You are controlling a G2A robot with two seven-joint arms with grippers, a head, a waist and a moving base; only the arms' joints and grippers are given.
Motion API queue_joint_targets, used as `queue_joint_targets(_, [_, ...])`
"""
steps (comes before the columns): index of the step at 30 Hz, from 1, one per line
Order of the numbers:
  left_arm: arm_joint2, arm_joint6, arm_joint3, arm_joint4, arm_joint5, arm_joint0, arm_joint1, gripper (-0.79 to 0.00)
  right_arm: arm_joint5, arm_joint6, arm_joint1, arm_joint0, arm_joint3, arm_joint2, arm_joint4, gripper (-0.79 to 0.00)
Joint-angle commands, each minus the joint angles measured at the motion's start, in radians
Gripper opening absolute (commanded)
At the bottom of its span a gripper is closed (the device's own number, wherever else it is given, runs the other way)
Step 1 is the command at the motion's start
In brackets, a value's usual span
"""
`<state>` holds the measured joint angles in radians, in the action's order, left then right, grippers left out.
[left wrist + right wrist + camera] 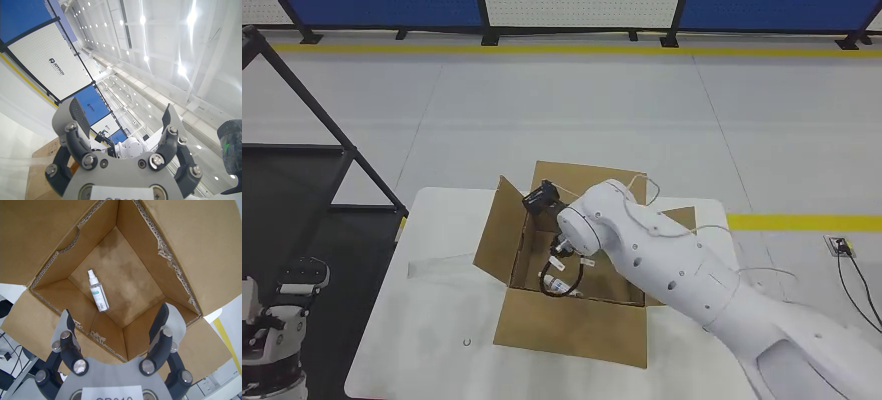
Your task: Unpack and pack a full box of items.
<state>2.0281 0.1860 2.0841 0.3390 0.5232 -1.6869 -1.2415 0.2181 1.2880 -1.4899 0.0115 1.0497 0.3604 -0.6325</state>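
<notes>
Right pincer (117, 313) over box (56, 266); bottle (98, 292) inside

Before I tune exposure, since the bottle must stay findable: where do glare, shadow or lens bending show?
Left wrist view: ceiling lights flare in streaks, panel edges bow. Right wrist view: even light, bottle plain on the box floor, faint darker patches, box edges curve. Top view: flat light, no glare, box interior dimmer.

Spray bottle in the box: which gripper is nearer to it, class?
Right. The right gripper hangs open over the cardboard box, aimed at the spray bottle lying on its floor. The left gripper is outside the box, open, pointing at the ceiling.
</notes>
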Motion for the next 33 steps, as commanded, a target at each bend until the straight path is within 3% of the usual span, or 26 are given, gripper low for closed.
queue_joint_targets(1, [0.000,0.000,0.000,0.000,0.000,0.000,0.000,0.000,0.000,-0.009,-0.043,-0.013,-0.092,-0.016,0.037,0.000])
queue_joint_targets(6, [0.000,0.000,0.000,0.000,0.000,0.000,0.000,0.000,-0.021,-0.029,-0.132,-0.037,-0.273,-0.040,0.109,0.000])
queue_joint_targets(20, [0.000,0.000,0.000,0.000,0.000,0.000,0.000,0.000,-0.027,-0.059,-0.133,-0.026,-0.268,-0.038,0.105,0.000])
queue_joint_targets(23, [-0.006,-0.002,0.001,-0.015,-0.036,0.013,0.000,0.000,-0.048,-0.062,-0.145,-0.020,-0.285,-0.049,0.080,0.000])
queue_joint_targets(33, [-0.040,-0.035,0.023,-0.091,-0.071,0.018,-0.005,0.000,-0.275,-0.069,-0.267,-0.035,-0.548,-0.093,0.094,0.000])
